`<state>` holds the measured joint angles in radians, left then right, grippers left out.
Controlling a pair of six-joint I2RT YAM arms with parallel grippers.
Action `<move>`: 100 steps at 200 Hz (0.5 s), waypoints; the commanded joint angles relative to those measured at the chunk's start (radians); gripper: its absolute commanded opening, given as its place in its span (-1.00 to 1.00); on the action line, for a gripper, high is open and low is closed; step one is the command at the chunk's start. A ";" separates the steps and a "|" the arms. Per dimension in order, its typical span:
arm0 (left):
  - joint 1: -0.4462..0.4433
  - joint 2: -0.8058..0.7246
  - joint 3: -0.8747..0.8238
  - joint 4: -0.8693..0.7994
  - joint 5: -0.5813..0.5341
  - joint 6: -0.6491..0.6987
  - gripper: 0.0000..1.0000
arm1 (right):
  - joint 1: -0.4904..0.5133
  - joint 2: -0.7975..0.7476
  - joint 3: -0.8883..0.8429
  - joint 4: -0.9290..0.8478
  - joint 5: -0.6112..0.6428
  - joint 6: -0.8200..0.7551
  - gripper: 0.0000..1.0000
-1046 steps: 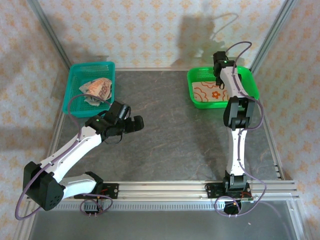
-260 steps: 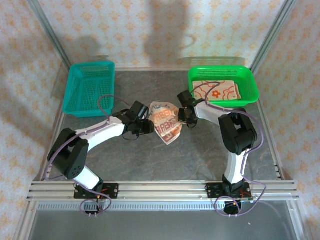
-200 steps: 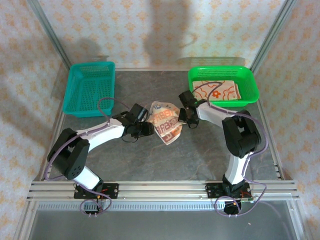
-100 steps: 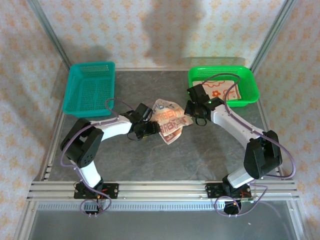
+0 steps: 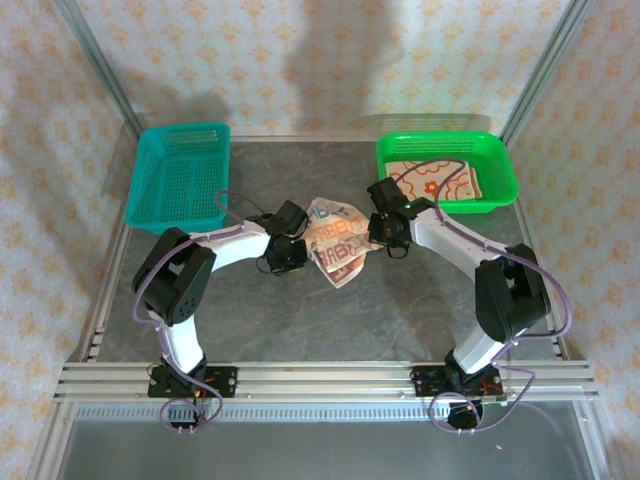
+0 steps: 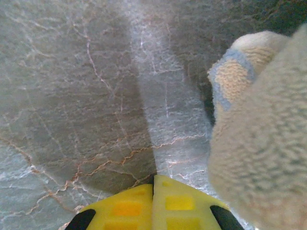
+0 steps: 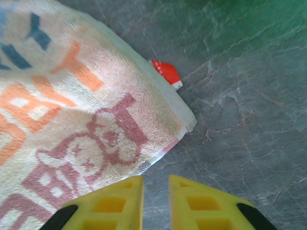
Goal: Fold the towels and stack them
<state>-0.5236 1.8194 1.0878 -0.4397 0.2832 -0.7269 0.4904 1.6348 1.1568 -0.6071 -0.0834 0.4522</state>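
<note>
fingers of left gripper (image 6: 153, 205): pressed together pad to pad with nothing between them, over bare table (image 6: 72, 96); the crumpled towel (image 6: 268, 143) bulks just to their right.
fingers of right gripper (image 7: 156, 191): a narrow gap apart with grey table showing in the gap, gripping nothing; the crumpled towel's corner lies just beside the left finger.
teal basket (image 5: 178, 178): far left of the table, right beside the left arm.
crumpled towel, from above: in the middle of the table between the two grippers; orange and cream, with letters and a face print.
red tag (image 7: 165, 73): pokes out from under the towel's edge.
green basket (image 5: 503, 172): far right, holding a flat folded towel (image 5: 440, 182).
in the way: the right arm's cable (image 5: 425, 168) arcs over the folded towel, and the arm covers the basket's near-left corner.
hard to make out: the left wrist view has the towel blurred and cut off at the right edge; cannot tell whether the left gripper touches it.
count: two towels, two baskets, two grippers.
</note>
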 commanded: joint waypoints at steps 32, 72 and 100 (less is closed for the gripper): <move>0.079 -0.035 -0.050 0.139 -0.049 0.088 -1.00 | 0.030 0.086 0.006 0.063 -0.011 0.037 -0.38; 0.077 -0.075 -0.076 0.157 -0.005 0.078 -0.90 | 0.030 0.184 0.054 0.095 0.041 0.054 -0.14; 0.078 -0.102 -0.086 0.159 0.001 0.063 -0.80 | 0.029 0.256 0.086 0.090 0.067 0.049 -0.07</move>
<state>-0.4442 1.7706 1.0157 -0.3130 0.2989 -0.6613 0.5190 1.8500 1.1969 -0.5308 -0.0784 0.4904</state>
